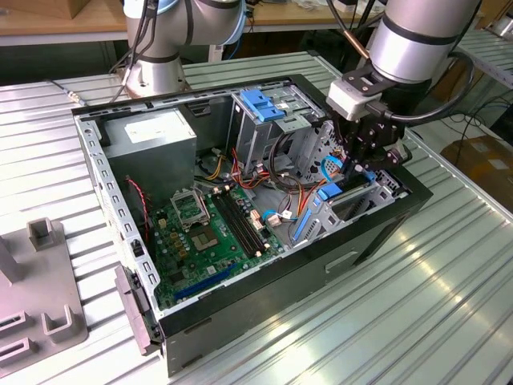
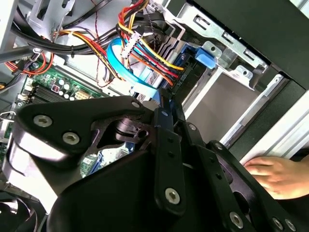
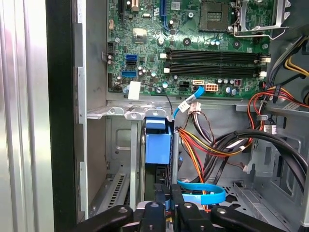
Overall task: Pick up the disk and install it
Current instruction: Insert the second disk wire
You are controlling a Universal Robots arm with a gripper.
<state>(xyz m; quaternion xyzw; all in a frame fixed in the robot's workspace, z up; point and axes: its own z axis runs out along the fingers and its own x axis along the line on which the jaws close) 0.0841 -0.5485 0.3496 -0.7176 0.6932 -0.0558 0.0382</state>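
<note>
The disk [image 3: 158,145] stands on edge in the drive bay [image 1: 357,207] at the case's front corner, on the exterior view's right. Its bright blue carrier rail faces the first wrist camera. My gripper [image 3: 169,204] is directly over the disk's near end, with its black fingers [image 3: 161,202] drawn close together on a slim blue part of the rail. In the exterior view my gripper [image 1: 353,168] hangs low inside the open case, with blue plastic [image 1: 330,167] of the disk beside its fingertips. The second wrist view shows my gripper [image 2: 163,104] closed above the bay's grey wall [image 2: 227,96].
Bundles of cables [image 3: 217,145] and a blue ribbon cable [image 2: 120,63] lie beside the bay. The motherboard [image 1: 208,233] covers part of the case floor. A tall drive cage with a blue latch [image 1: 260,104] stands behind. A person's hand [image 2: 270,176] rests outside the case. A grey fixture [image 1: 40,313] sits on the exterior view's left.
</note>
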